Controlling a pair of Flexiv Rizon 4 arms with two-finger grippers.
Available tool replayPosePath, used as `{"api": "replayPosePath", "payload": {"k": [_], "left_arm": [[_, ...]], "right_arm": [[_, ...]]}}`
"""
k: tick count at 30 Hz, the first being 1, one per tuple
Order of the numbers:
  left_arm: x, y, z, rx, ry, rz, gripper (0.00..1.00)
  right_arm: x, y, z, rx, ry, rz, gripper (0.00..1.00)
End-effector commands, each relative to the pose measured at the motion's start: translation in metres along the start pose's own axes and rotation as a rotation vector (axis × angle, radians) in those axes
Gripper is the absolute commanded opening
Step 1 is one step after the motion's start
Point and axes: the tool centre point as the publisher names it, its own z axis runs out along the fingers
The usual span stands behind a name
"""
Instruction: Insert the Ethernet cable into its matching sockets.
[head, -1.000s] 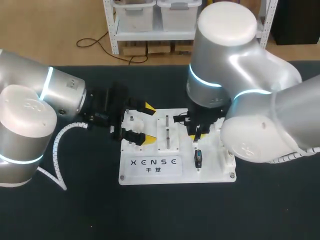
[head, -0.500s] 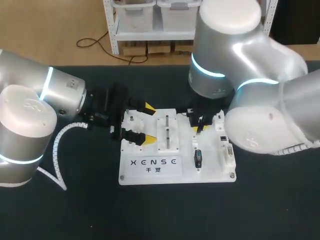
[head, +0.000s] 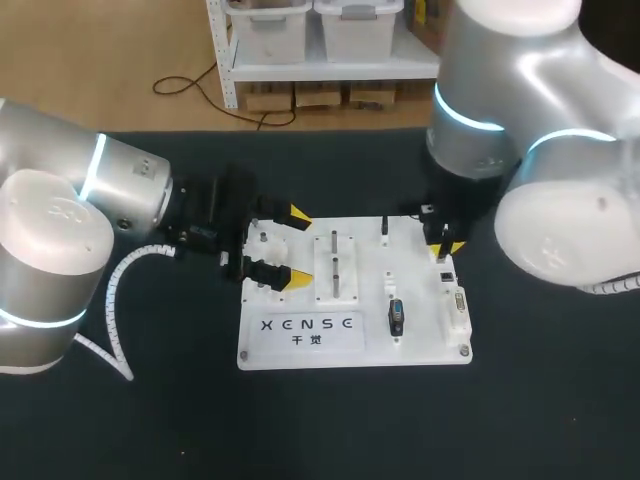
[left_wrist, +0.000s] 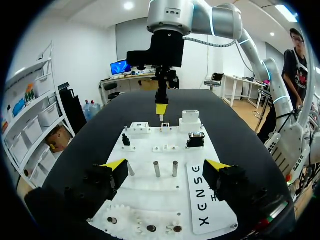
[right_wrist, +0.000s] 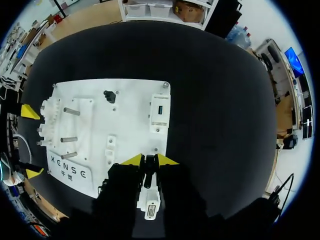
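Observation:
The white socket board (head: 420, 350) lies mid-table. My right gripper (head: 445, 246) hangs over its right edge, shut on a thin black Ethernet plug (right_wrist: 148, 172) that shows between the yellow tips in the right wrist view. From the left wrist view the right gripper (left_wrist: 161, 107) points straight down, the plug's pale tip just above the board (left_wrist: 165, 155) between two white socket blocks (left_wrist: 139, 127) (left_wrist: 191, 117). A white socket block (right_wrist: 160, 112) lies ahead of the right gripper (right_wrist: 150, 160). My left gripper (head: 298, 245) stands open over the board's left end, fingers (left_wrist: 112, 170) wide apart.
A black connector (head: 396, 317) sits on the board's front right part, and three metal pegs (head: 337, 265) stand in its middle. A small black post (right_wrist: 109, 95) stands near the back edge. Dark tabletop surrounds the board.
My right arm has swung right and back, carrying its gripper from above the black connector in the board's middle to the board's right edge. The left arm has stayed still.

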Motion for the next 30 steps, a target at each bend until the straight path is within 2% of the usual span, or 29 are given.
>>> {"api": "replayPosePath", "payload": {"k": [1,13,30], "left_arm": [[0.002,0.000,0.000,-0.001,-0.004,0.002,1.00],[0.002,0.000,0.000,-0.001,-0.004,0.002,1.00],[0.002,0.000,0.000,-0.001,-0.004,0.002,1.00]], "right_arm": [[0.002,-0.004,0.004,-0.002,-0.005,0.005,0.00],[0.010,-0.007,0.011,0.012,0.020,-0.003,0.00],[0.010,-0.009,0.025,0.020,0.030,-0.007,0.00]]}}
